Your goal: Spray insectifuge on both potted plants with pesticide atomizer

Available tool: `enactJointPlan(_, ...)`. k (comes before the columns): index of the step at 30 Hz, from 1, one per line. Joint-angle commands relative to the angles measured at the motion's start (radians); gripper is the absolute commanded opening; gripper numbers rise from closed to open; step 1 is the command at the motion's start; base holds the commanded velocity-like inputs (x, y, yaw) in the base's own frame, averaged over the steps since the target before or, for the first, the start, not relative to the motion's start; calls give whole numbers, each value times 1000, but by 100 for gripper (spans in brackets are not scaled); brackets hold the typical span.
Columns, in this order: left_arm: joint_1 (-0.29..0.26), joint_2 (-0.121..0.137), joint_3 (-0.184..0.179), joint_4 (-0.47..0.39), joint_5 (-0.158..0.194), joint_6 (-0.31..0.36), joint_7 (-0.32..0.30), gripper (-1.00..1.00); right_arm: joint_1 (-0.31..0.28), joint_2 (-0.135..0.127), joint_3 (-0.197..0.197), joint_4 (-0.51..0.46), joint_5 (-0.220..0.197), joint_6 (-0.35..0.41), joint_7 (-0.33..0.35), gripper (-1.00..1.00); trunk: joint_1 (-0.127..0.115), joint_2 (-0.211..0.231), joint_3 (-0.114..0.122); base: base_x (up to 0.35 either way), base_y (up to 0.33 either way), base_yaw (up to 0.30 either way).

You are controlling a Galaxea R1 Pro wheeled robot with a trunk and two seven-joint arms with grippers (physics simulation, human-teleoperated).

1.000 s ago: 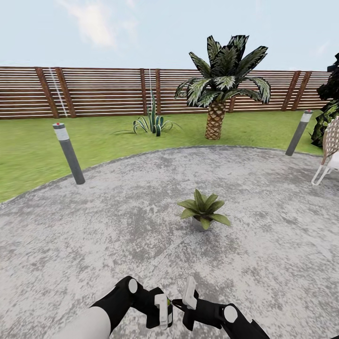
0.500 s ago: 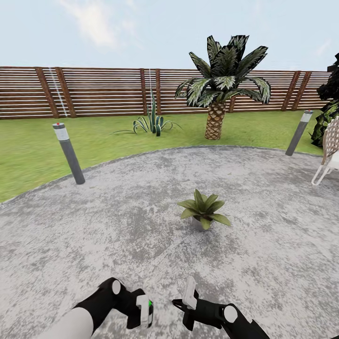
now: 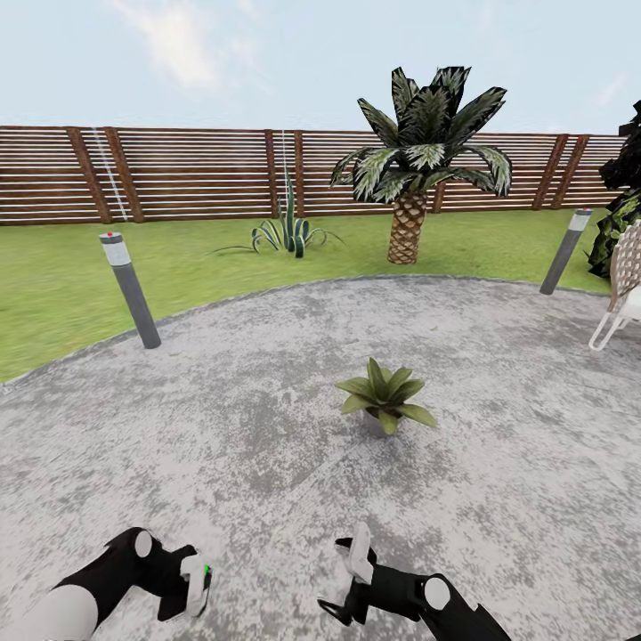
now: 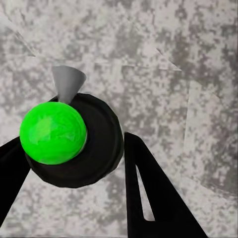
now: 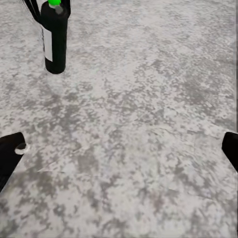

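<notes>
My left gripper [image 3: 196,584] is low at the left of the head view, shut on the pesticide atomizer [image 3: 206,571], a black bottle with a green cap. The left wrist view looks down on that atomizer [image 4: 74,144], with its green top and grey nozzle between the two black fingers [image 4: 148,193]. In the right wrist view the atomizer [image 5: 54,39] hangs upright over the paving. My right gripper [image 3: 350,580] is open and holds nothing, to the right of the left one. One potted plant [image 3: 385,396] stands on the patio ahead, slightly right of both grippers.
The round grey patio [image 3: 223,427] lies in the garden's lawn [image 3: 53,285]. Grey bollard lights [image 3: 131,289] [image 3: 564,251] stand at its edge. A palm [image 3: 409,205], a spiky striped plant [image 3: 287,233], a white chair [image 3: 623,294] and the wooden fence [image 3: 196,174] lie beyond.
My left arm has swung leftward and lower in the head view, carrying the atomizer away from the right gripper. The right gripper has hardly moved.
</notes>
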Motion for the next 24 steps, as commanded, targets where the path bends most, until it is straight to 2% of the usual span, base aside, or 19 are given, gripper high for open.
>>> enactJointPlan(1, 0, 4, 9, -1, -1, -8, 3, -100, 0, -1, -2, 1, 10, -6, -8, 100, 0, 0, -1, 0, 0, 0)
enactJointPlan(4, 0, 7, 78, -3, 5, -6, 12, -100, 0, -15, -6, 10, 10, -5, -87, 100, 0, 0, -1, 0, 0, 0)
enactJointPlan(6, 0, 4, 160, -4, 6, -5, 30, -100, 0, -29, -9, 59, 8, -6, -195, 100, 0, 0, -1, 0, 0, 0)
enactJointPlan(7, 0, 3, 190, -3, 7, -5, 42, -100, 0, -31, -9, 85, 7, -7, -234, 100, 0, 0, -1, 0, 0, 0)
enactJointPlan(9, 0, -2, 273, -2, 7, -2, 83, -100, 0, -35, -10, 160, 3, -8, -363, 100, 0, 0, -1, 0, 0, 0)
enactJointPlan(10, 0, -4, 298, -2, 8, 0, 96, -100, 0, -35, -10, 184, 1, -8, -412, 100, 0, 0, -1, 0, 0, 0)
enactJointPlan(11, 0, -6, 332, -1, 8, 3, 112, -100, 0, -35, -17, 224, -3, -8, -494, 100, 0, 0, -1, 0, 0, 0)
enactJointPlan(12, -1, -9, 361, -1, 9, 5, 126, -100, 0, -31, -36, 269, -15, -8, -587, 100, 0, 0, -1, 0, 0, 0)
enactJointPlan(13, -1, -11, 379, 0, 10, 6, 135, -100, 0, -28, -55, 304, -30, -8, -652, 100, 0, 0, -1, 0, 0, 0)
enactJointPlan(14, -1, -16, 398, 0, 10, 7, 144, -100, 0, -26, -76, 341, -49, -8, -714, 100, 0, 0, -1, 0, 0, 0)
enactJointPlan(15, -1, -27, 431, 0, 11, 15, 156, -100, 0, -23, -106, 402, -84, -8, -796, 100, 0, 0, -1, 0, 0, 0)
enactJointPlan(17, -2, -48, 493, 0, 10, 63, 175, -100, 1, -22, -132, 486, -151, -8, -873, 100, 0, 0, -1, 0, 0, 0)
enactJointPlan(19, -2, -63, 532, 0, 11, 150, 194, -100, 1, -26, -143, 529, -244, -8, -901, 100, 0, 0, -1, 0, 0, 0)
enactJointPlan(22, -2, -75, 545, -1, 11, 224, 210, -100, 2, -35, -145, 541, -379, -8, -909, 100, 0, 0, -1, 0, 0, 0)
enactJointPlan(24, -2, -79, 547, 0, 12, 263, 226, -100, 3, -36, -143, 543, -409, -8, -907, 100, 0, 0, -1, 0, 0, 0)
